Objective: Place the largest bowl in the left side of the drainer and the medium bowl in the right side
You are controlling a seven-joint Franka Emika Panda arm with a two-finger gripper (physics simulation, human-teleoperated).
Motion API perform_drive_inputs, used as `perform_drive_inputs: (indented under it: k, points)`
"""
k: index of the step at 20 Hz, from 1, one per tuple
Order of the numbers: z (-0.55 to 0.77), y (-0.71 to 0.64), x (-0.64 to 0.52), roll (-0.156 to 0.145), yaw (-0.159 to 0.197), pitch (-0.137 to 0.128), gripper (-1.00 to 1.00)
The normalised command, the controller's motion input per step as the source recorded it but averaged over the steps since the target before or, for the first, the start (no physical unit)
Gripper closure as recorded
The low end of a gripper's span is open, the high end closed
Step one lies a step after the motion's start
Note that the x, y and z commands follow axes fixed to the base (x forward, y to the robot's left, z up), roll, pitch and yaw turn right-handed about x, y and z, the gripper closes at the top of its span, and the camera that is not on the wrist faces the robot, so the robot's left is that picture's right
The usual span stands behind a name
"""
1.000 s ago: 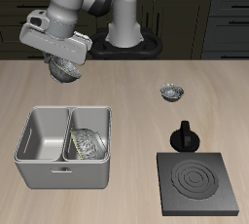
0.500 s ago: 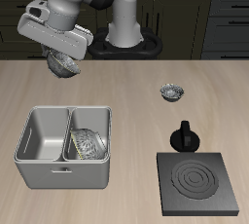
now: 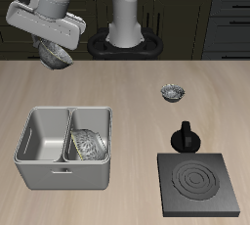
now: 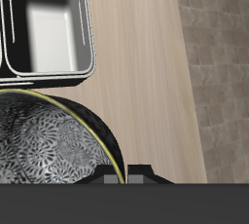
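Observation:
My gripper [image 3: 59, 45] is shut on the rim of the medium bowl [image 3: 55, 56], a smooth round mottled bowl. It holds the bowl tilted, high above the table's back part, behind the drainer [image 3: 41, 160]. In the wrist view the bowl's dark mottled inside [image 4: 49, 145] fills the foreground, and the drainer's rim [image 4: 89, 53] lies beyond it. The largest bowl [image 3: 88, 144] lies in the drainer's compartment nearer the table's middle. The other compartment [image 3: 44, 136] is empty. The smallest bowl [image 3: 173, 93] stands apart on the table.
A black square stove plate [image 3: 198, 183] lies near the table's front edge, with a black moka-pot-like thing [image 3: 185, 136] just behind it. The robot's base [image 3: 125, 41] stands at the back.
My gripper has risen with the bowl in it and moved back and outward, away from the table's middle. The other bowls and the drainer have not moved.

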Motion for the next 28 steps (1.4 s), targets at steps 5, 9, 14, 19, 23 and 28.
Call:
perform_drive_inputs:
  k: [5, 9, 14, 19, 23, 28]
  points:
    - [0.42, -0.41, 0.17, -0.011, 0.03, 0.029, 1.0]
    - [0.32, -0.27, 0.11, 0.045, -0.003, 0.006, 1.0]
    - [0.15, -0.09, 0.16, 0.16, 0.033, 0.067, 1.0]
    - [0.07, 0.08, 0.19, 0.049, 0.021, 0.006, 1.0]
    - [0.22, -0.04, 0.13, -0.034, 0.03, -0.042, 1.0]
    - [0.21, -0.04, 0.22, -0.096, -0.046, -0.05, 1.0]
